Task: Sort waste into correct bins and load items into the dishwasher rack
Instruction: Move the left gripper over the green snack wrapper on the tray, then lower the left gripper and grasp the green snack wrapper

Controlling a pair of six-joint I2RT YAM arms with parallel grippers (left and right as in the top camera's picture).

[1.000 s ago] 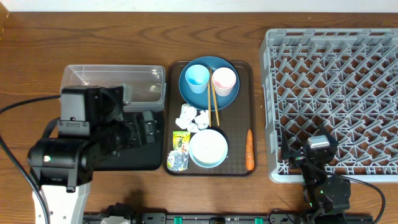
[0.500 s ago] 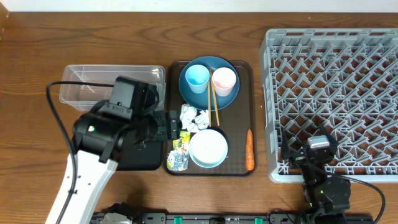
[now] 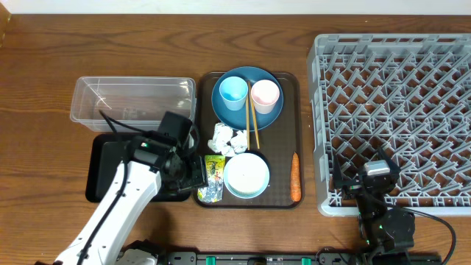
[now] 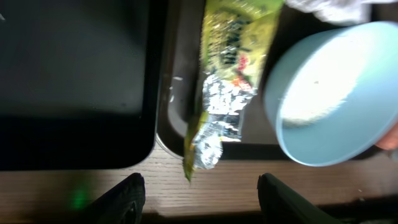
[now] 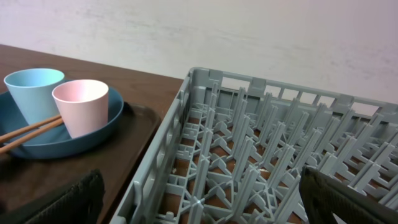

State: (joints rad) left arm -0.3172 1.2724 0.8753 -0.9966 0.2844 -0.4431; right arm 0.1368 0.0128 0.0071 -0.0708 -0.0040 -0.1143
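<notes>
The yellow-green wrapper [image 3: 213,177] lies at the front left of the brown serving tray [image 3: 294,88], next to the white bowl [image 3: 246,175]. My left gripper [image 3: 199,177] is open and empty at the tray's left edge; in the left wrist view the wrapper [image 4: 227,81] has its tip just ahead of my open fingers [image 4: 202,199], beside the bowl [image 4: 336,93]. White napkins [image 3: 229,140], the carrot [image 3: 295,177], chopsticks [image 3: 252,121], light-blue cup [image 3: 233,92] and pink cup [image 3: 265,96] on the dark-blue plate [image 3: 246,75] are on the tray. My right gripper [image 5: 205,205] is open over the rack [image 5: 280,155].
The clear tub [image 3: 132,99] stands at the back left, with the black tray [image 3: 110,169] in front of it, under my left arm. The grey rack [image 3: 397,110] fills the right side. My right arm [image 3: 372,180] sits at the rack's front left corner.
My left arm has swung from over the clear tub and black tray to the right and forward, to the wrapper at the serving tray's left edge. The right arm has not moved.
</notes>
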